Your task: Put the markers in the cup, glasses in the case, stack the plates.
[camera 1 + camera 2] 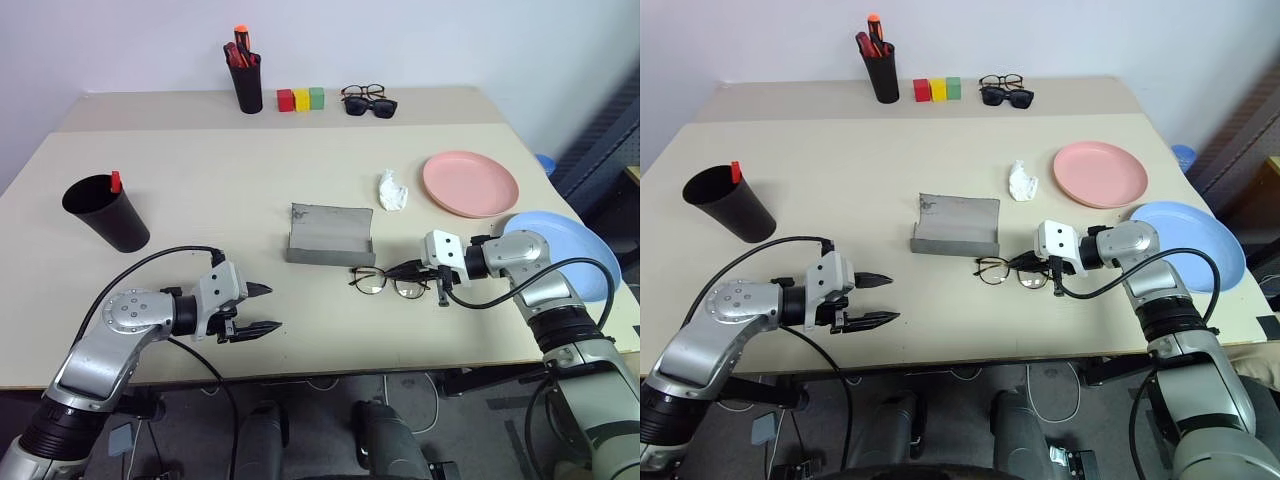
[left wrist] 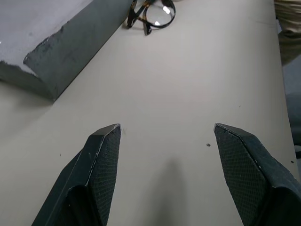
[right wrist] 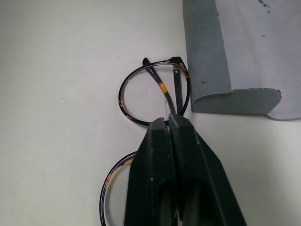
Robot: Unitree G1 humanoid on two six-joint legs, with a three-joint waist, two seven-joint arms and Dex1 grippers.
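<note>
The thin wire glasses lie on the table just in front of the open grey case. My right gripper is shut on the glasses' frame near the middle, with one lens showing past the fingertips. My left gripper hovers open over bare table at the front left, holding nothing. The black cup stands at the left with a marker's red cap sticking out of it. The pink plate lies at the right, and the blue plate lies partly under my right arm.
A crumpled white tissue lies between the case and the pink plate. At the back stand a black pen-holder with red and orange pens, three coloured blocks, and sunglasses beside other spectacles.
</note>
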